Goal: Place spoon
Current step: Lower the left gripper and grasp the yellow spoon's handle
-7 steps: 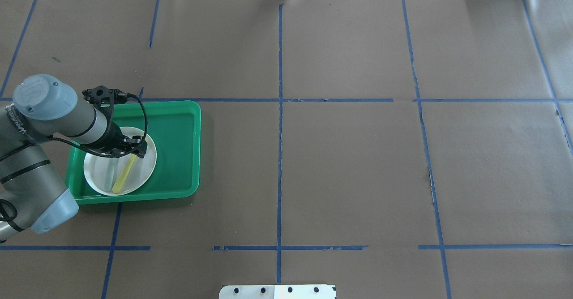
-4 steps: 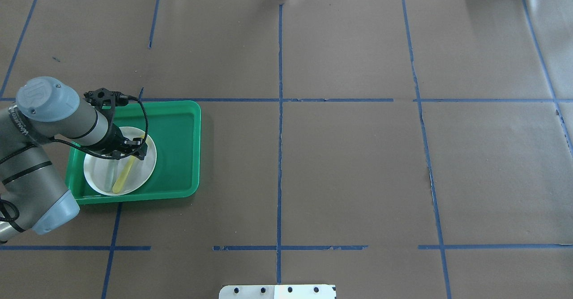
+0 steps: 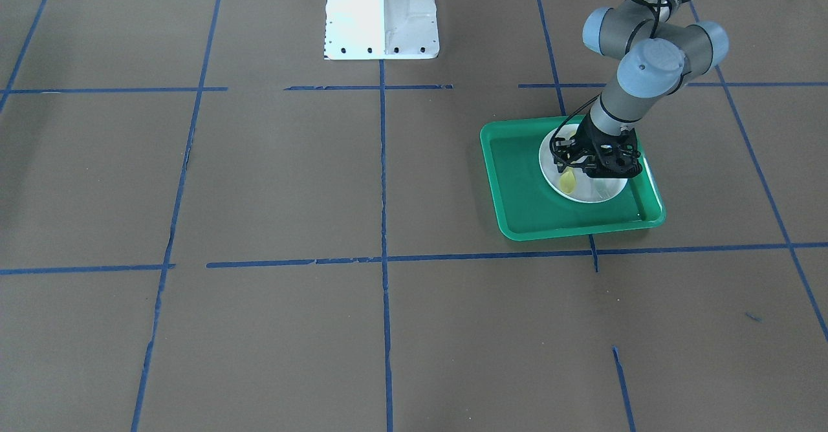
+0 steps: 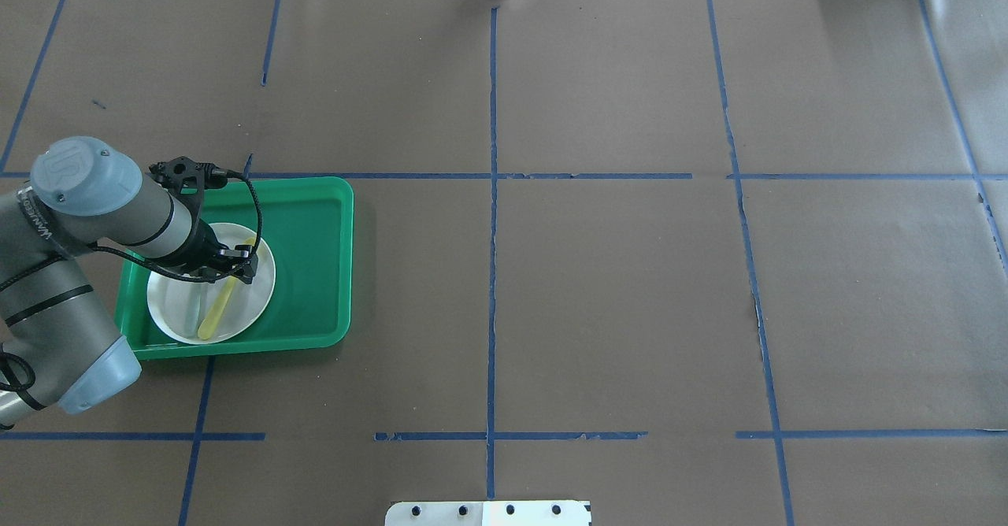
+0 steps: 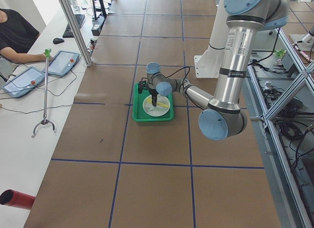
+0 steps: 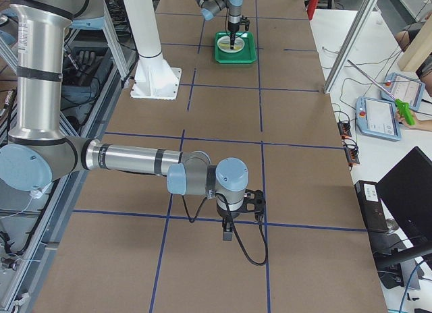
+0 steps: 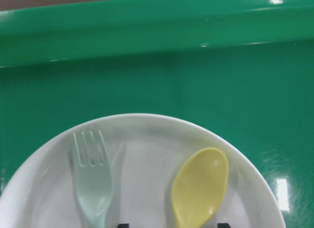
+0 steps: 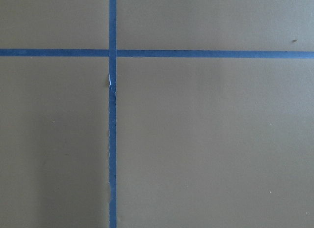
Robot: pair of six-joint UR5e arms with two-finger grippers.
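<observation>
Because the small yellow plastic spoon (image 7: 200,186) lies on the round white plate (image 7: 147,134) beneath my left pincer (image 4: 228,270), I hold its jaws apart astride the handle, gripping nothing.

The room is bright, evenly lit from overhead, and shadows are soft. In the left wrist view the tray (image 7: 147,80) flashes white glare at 1 and 4 o'clock. The spoon (image 7: 201,186) and fork (image 7: 93,188) cast faint shadows toward 3 o'clock. In the front-facing view the base (image 3: 381,11), at 12 o'clock, is blown out white. The right wrist view dims toward 8 o'clock.
</observation>
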